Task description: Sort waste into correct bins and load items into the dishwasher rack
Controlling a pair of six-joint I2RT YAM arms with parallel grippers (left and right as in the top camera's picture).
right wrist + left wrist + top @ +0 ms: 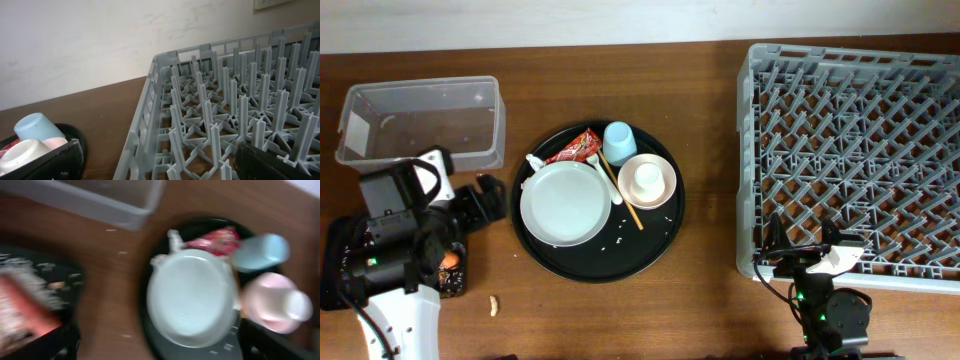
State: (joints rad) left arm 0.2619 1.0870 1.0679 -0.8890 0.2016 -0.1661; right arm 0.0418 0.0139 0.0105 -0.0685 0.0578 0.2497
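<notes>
Nearest to the overhead camera is the left arm, at 8 o'clock of the table [710,110]. The left gripper [490,198] has its fingers spread wide with nothing between them, and it points toward 3 o'clock. The plate [565,203] lies near the fingertips on that side, apart from them; only a strip of bare table and the rim of the round black tray [660,238] are between.

The right gripper [802,245] is at 5 o'clock, over the near edge of the rack [745,160]. Its fingers [272,161] stand wide at the two lower corners of the wrist view and hold nothing.

On the round tray I count one plate, one bowl [663,190] with one white cup [647,180] inside it, one blue cup [619,140] on its side at 12 o'clock, one red wrapper [575,148] at 11 o'clock and one white fork [612,188]. The chopsticks [628,207] lie between plate and bowl; their number I cannot tell. Some grains of rice [610,240] are scattered at 6 o'clock of the tray.

One clear box [500,120] stands at 10 o'clock of the table. One shallow black tray [67,287] lies under the left arm, with rice and a carrot [448,260] in it. One small brown scrap [494,302] is on the table at 7 o'clock. One rack fills the 3 o'clock side.
</notes>
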